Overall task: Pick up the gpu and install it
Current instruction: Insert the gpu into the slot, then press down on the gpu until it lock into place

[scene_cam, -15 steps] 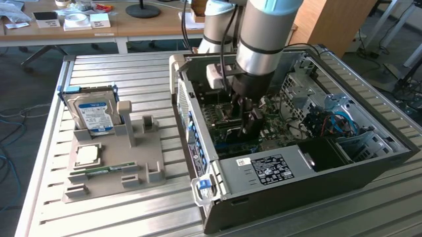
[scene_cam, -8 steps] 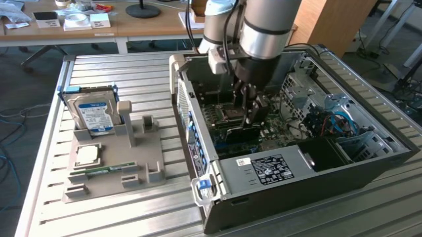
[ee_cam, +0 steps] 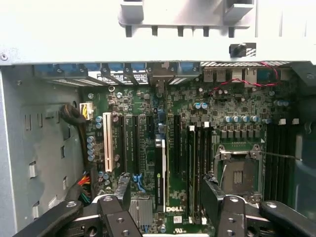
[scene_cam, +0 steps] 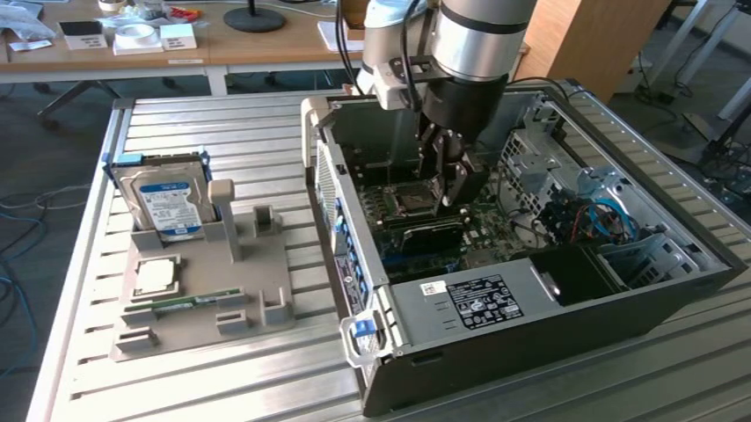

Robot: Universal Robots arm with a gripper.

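Black two-finger claw [scene_cam: 452,195] wide open, empty, mid-frame above thin flat black gpu card [scene_cam: 432,232]. Probably light, stiff, fragile, so edges only.

This is a robotics lab or workshop. An open computer case [scene_cam: 516,255] lies on a slatted metal desk [scene_cam: 211,387], with a grey parts fixture [scene_cam: 200,290] beside the case and a cluttered wooden table [scene_cam: 235,48] beyond it.

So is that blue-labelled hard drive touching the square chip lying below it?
Apart. The exterior view shows bare grey holder between the upright hard drive and the flat chip.
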